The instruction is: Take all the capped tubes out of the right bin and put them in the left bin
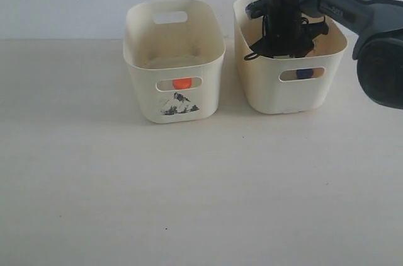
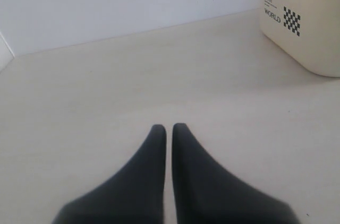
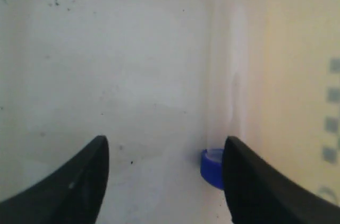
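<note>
The dark-blue-capped tube (image 3: 211, 166) lies on the floor of the yellowish right bin (image 1: 271, 92), against its wall. Its cap (image 1: 305, 74) also shows through the front slot. My right gripper (image 3: 166, 144) is down inside this bin, open, with the blue cap just inside one finger (image 3: 255, 192) and nothing gripped. From outside, the right gripper (image 1: 281, 48) dips below the rim. The orange cap (image 1: 182, 83) shows through the front slot of the paler left bin (image 1: 145, 89), which carries the dark mark. My left gripper (image 2: 167, 127) is shut and empty over bare table.
The two bins stand side by side at the back of the pale table (image 1: 189, 196), near a white wall. In the left wrist view a cream tub (image 2: 313, 49) with a checkered "WORLD" label stands off to one side. The right arm (image 1: 371, 33) comes in from the right.
</note>
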You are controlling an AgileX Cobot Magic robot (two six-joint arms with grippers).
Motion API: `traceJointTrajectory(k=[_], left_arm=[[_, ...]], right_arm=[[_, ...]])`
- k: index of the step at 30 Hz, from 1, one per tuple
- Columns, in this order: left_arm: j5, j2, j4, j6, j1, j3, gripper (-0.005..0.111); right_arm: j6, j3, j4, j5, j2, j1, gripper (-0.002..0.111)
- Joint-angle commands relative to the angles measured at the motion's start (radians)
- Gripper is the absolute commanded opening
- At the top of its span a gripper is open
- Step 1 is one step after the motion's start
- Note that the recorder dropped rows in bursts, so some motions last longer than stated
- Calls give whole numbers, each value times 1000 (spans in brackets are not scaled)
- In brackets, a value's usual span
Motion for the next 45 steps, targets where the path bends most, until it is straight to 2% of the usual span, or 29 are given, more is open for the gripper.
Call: traceJointTrajectory(k=[1, 9, 17, 35, 45], left_arm=[[-4, 0, -3, -10, -1, -4, 4], [-4, 0, -3, -10, -1, -4, 4], [-4, 0, -3, -10, -1, -4, 4], [-4, 0, -3, -10, -1, -4, 4], [-4, 0, -3, -10, -1, -4, 4]], right_arm=[[19, -3, -1, -23, 22, -2, 60], [137, -3, -87, 32, 20, -2, 80], [163, -3, -94, -10, 21, -2, 96], [166, -3, 38, -45, 84, -2, 96], [202, -3, 44, -28, 85, -2, 96]])
